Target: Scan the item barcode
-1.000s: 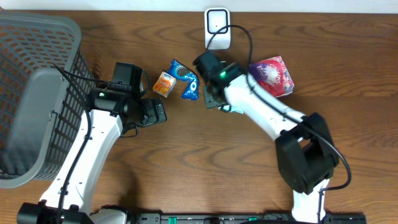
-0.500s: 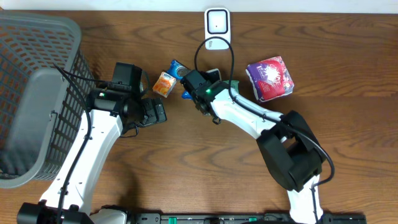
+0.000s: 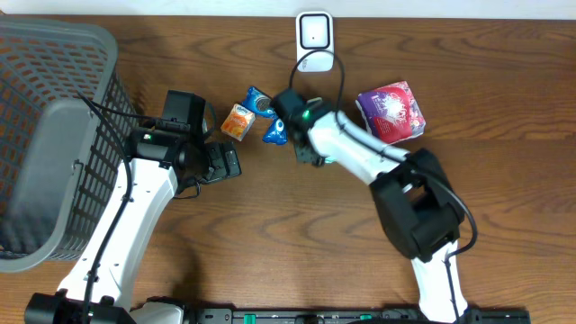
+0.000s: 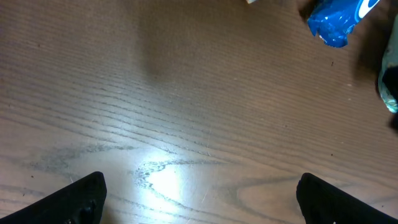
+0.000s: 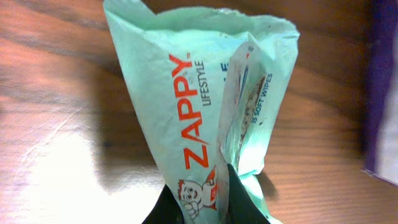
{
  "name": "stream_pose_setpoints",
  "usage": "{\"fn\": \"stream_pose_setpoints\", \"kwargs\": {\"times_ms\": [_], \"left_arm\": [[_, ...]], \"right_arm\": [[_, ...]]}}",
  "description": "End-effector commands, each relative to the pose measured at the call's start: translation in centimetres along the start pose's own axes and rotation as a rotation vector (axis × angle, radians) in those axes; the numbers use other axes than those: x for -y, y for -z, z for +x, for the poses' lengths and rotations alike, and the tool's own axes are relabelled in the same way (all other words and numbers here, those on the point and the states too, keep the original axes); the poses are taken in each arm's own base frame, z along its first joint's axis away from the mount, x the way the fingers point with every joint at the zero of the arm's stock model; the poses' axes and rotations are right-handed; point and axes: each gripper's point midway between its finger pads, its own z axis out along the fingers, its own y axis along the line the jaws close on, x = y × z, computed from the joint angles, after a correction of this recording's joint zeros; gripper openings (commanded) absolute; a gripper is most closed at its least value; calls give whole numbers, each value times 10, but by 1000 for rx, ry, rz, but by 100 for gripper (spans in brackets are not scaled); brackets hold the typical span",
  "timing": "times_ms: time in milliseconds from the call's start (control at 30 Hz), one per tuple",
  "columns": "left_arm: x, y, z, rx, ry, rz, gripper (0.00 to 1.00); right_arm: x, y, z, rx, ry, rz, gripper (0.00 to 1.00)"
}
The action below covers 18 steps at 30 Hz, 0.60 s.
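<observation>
In the right wrist view a mint-green "Zappy" wipes packet point(image 5: 199, 93) stands up from the wooden table, pinched at its lower end by my right gripper point(image 5: 217, 202), which is shut on it. From overhead, my right gripper point(image 3: 304, 148) sits just below the white scanner point(image 3: 313, 36), and its wrist hides the packet. My left gripper point(image 3: 229, 163) rests to the left, open and empty. Its dark fingertips point(image 4: 78, 198) stand wide apart over bare wood.
A small orange box point(image 3: 238, 121) and a blue snack packet point(image 3: 274, 128) point(image 4: 339, 22) lie between the two grippers. A purple-and-pink pack point(image 3: 392, 110) point(image 5: 382, 93) lies right of the right arm. A large grey basket point(image 3: 45, 135) fills the left side.
My right gripper has closed on the green packet, after swinging left towards the blue packet and then back a little. The left arm has not moved.
</observation>
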Motion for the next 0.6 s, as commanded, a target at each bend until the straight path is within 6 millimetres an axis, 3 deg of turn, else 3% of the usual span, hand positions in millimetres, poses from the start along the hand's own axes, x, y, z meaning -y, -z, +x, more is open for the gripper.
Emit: {"fn": "stream_pose_setpoints", "kwargs": {"times_ms": [0, 100, 233, 433, 567], "left_arm": [[-3, -2, 3, -10, -3, -12, 98], [-3, -2, 3, -10, -3, -12, 98], [-3, -2, 3, -10, -3, -12, 98], [-3, -2, 3, -10, -3, -12, 98], [-3, -2, 3, -10, -3, -12, 98]], "right_arm": [[-52, 28, -10, -167, -32, -528, 1], [-64, 86, -34, -218, -76, -1039, 1], [-45, 105, -42, -260, -157, -1355, 1], [-31, 38, -11, -382, -430, -1361, 1], [2, -23, 4, -375, -621, -1107, 7]]}}
